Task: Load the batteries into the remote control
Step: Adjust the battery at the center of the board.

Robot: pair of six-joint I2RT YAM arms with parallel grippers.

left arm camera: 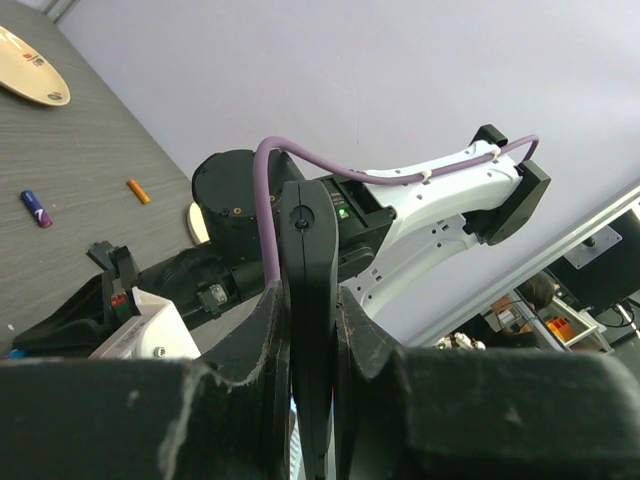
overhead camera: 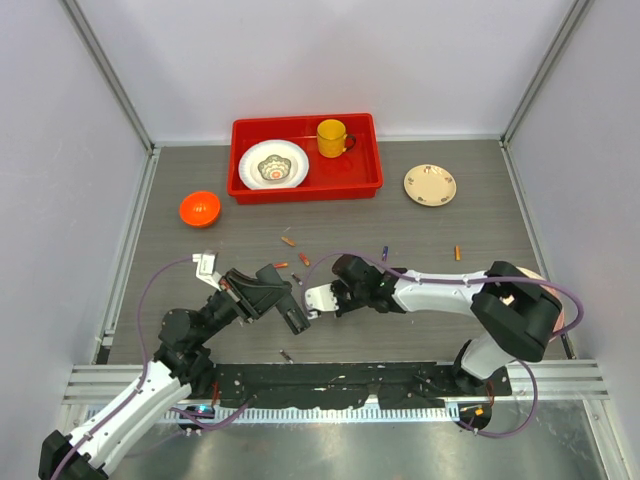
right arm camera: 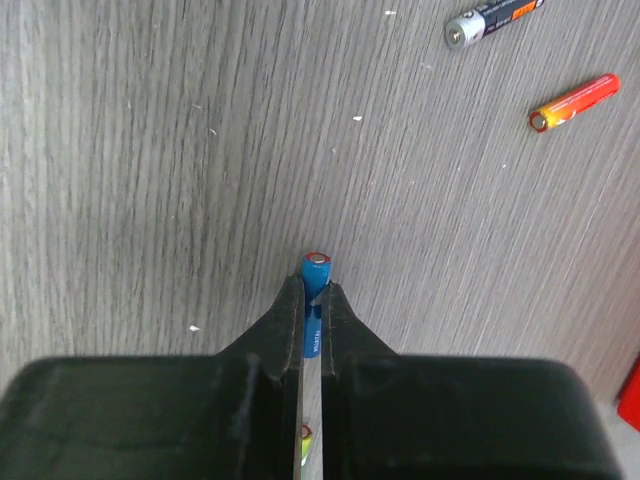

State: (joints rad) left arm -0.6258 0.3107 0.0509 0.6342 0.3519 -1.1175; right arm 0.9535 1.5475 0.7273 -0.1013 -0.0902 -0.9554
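The remote control (left arm camera: 308, 250), a slim black bar, stands edge-on between the fingers of my left gripper (left arm camera: 308, 292), which is shut on it. From above, the left gripper (overhead camera: 278, 297) holds the remote control (overhead camera: 295, 314) just left of my right gripper (overhead camera: 318, 298). In the right wrist view, my right gripper (right arm camera: 313, 290) is shut on nothing, just above a blue battery (right arm camera: 316, 272) that lies on the table. Loose batteries lie on the wood: an orange one (right arm camera: 573, 102), a dark one (right arm camera: 490, 18), and several more (overhead camera: 288, 241) in the top view.
A red tray (overhead camera: 372, 175) with a patterned bowl (overhead camera: 273, 164) and a yellow mug (overhead camera: 333, 138) stands at the back. An orange bowl (overhead camera: 199, 208) sits at the left, a cream plate (overhead camera: 430, 185) at the right. One battery (overhead camera: 287, 356) lies near the front rail.
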